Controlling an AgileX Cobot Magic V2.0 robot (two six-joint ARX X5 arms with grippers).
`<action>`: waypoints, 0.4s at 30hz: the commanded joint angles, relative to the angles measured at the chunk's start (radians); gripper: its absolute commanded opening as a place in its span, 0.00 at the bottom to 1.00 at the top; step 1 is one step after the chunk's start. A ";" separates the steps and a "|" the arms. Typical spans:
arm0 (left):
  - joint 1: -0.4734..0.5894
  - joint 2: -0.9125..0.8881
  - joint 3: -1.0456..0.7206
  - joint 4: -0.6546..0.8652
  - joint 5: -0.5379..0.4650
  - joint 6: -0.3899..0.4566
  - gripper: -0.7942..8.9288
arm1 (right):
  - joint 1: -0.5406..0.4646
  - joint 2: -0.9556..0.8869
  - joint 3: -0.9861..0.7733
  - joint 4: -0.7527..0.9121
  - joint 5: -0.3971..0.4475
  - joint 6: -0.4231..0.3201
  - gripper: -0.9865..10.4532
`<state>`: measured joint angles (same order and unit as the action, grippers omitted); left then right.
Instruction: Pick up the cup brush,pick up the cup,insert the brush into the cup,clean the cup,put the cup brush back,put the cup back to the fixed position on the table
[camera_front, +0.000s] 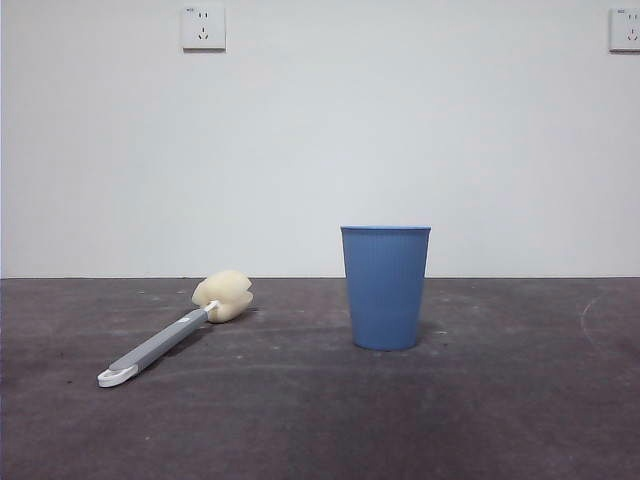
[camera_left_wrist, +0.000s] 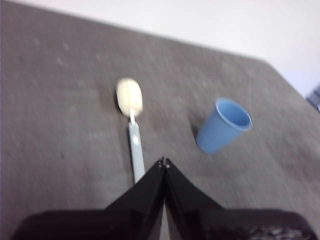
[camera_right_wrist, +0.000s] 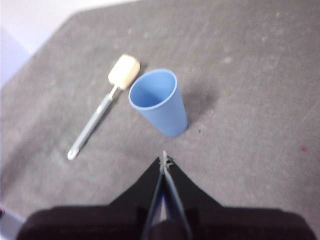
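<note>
Table (camera_front: 520, 420) with cup and brush, both arms held above it.

I see the left gripper (camera_left_wrist: 164, 162) clenched and empty over the handle end of the cup brush (camera_front: 170, 340); the right gripper (camera_right_wrist: 164, 159), also clenched, hangs near the cup (camera_front: 385, 287). The dark matte table meets a white wall (camera_front: 320, 130) with sockets. The ribbed blue cup stands upright; beside it, apart, the brush lies flat.

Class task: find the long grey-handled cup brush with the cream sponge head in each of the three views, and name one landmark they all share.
Front view: the grey-handled cup brush lies flat on the table, left of centre.
Left wrist view: the brush is just beyond the shut left tool.
Right wrist view: the brush lies apart from the right tool.
Shared landmark: the upright blue ribbed plastic cup.
</note>
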<state>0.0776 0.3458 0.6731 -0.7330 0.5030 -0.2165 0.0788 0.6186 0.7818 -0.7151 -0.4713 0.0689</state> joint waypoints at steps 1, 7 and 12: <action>0.001 0.060 0.061 -0.087 0.030 0.092 0.08 | 0.001 0.053 0.081 -0.105 -0.002 -0.111 0.08; 0.001 0.174 0.172 -0.270 0.028 0.228 0.08 | 0.001 0.135 0.171 -0.263 -0.003 -0.195 0.08; 0.001 0.211 0.201 -0.301 0.025 0.257 0.08 | 0.001 0.154 0.172 -0.281 -0.002 -0.197 0.09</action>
<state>0.0776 0.5587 0.8703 -1.0351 0.5266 0.0200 0.0788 0.7727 0.9516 -0.9993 -0.4717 -0.1173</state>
